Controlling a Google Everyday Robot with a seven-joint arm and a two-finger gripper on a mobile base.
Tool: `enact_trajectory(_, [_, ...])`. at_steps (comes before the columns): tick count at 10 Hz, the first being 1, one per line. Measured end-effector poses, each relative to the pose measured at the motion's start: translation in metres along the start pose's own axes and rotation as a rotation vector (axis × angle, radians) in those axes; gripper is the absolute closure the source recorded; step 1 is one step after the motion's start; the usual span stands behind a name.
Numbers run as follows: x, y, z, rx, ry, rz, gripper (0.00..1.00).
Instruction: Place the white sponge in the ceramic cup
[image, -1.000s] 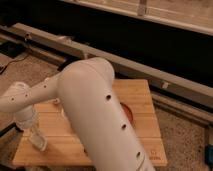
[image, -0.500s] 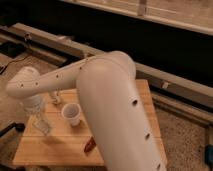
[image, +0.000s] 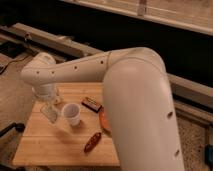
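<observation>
So the white sponge (image: 50, 115), as far as I can make out, is that pale flat bit right at the bottom end of the gripper (image: 49, 109), hanging well above the wooden table (image: 45, 145). It blends into the gripper's own light parts, so I honestly can't tell how the jaws stand or whether they're clamped on it. The ceramic cup (image: 72, 115) sits upright on the table lower than the jaws, on the side toward the arm's big elbow, apart from them. Its mouth faces up and the inside is shaded, so I can't say what's in there. The arm (image: 135, 100) is huge in the foreground: the fat elbow fills the picture's right half, the forearm runs across and slightly down to the wrist, and from there the gripper points down at the table. Further from the jaws, past the cup, lies a small dark flat bar (image: 91, 104). A reddish-brown oblong thing (image: 93, 142) lies nearer the front edge. A sliver of an orange bowl (image: 103, 120) peeks out from behind the arm, with its contents hidden.
</observation>
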Motion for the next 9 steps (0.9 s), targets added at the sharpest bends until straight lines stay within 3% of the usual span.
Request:
enact_trajectory(4, [0.012,-0.03,-0.02,-0.004,-0.065,0.075,1.0])
enact_trajectory(9, [0.05,-0.075,-0.032,-0.034,-0.136,0.194,1.0])
